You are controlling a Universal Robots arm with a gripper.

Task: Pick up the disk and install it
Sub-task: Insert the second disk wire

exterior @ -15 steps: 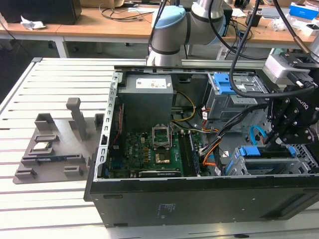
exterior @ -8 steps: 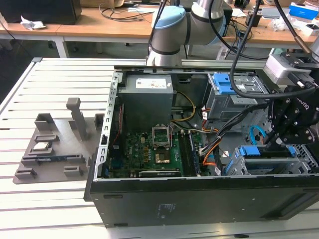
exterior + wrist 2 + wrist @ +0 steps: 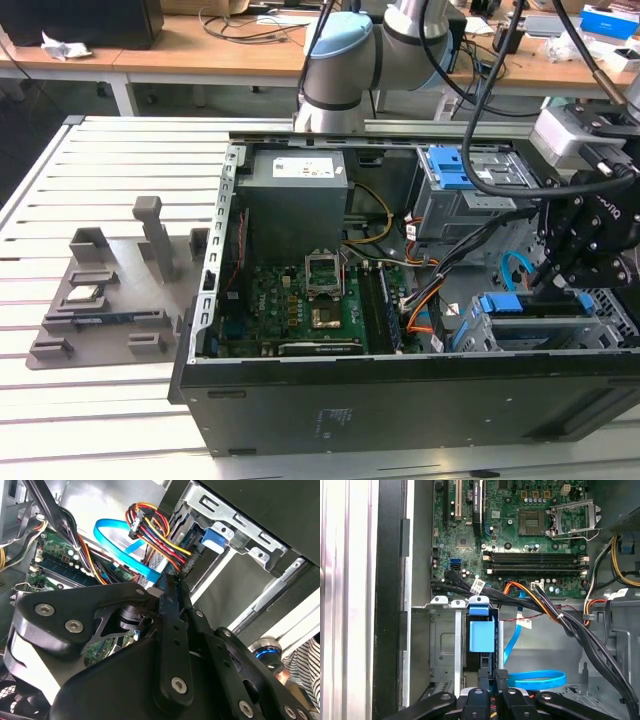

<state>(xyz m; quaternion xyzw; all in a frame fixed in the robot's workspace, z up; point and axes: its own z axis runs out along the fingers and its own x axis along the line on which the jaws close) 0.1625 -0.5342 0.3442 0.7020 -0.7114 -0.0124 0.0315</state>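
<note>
Closest in, the black robot hand (image 3: 494, 680) has its two fingers drawn together, tips against the near end of the disk (image 3: 481, 632), a flat silver hard drive in a blue plastic carrier. Whether they pinch an edge of that carrier or only bear on it, I cannot tell. The disk stands on edge in the grey metal drive cage (image 3: 442, 645), apparently most of the way home. In the exterior view the hand (image 3: 553, 278) sits at about four o'clock in the open black computer case (image 3: 400, 400), with the disk (image 3: 530, 303) just at its seven o'clock.

Judging by its make, the drive is stiff, fairly dense and shock-sensitive. The blue carrier looks like the place to hold, since its plastic rails likely flex a little, while the bare metal faces would be slippery.

A flat blue data cable (image 3: 540, 679) loops just beside the hand. The green motherboard (image 3: 300, 305) lies at nine o'clock of it. Farther on, at nine o'clock of the case, a grey moulded fixture tray (image 3: 100, 300) rests on the white slatted surface (image 3: 60, 420).
</note>
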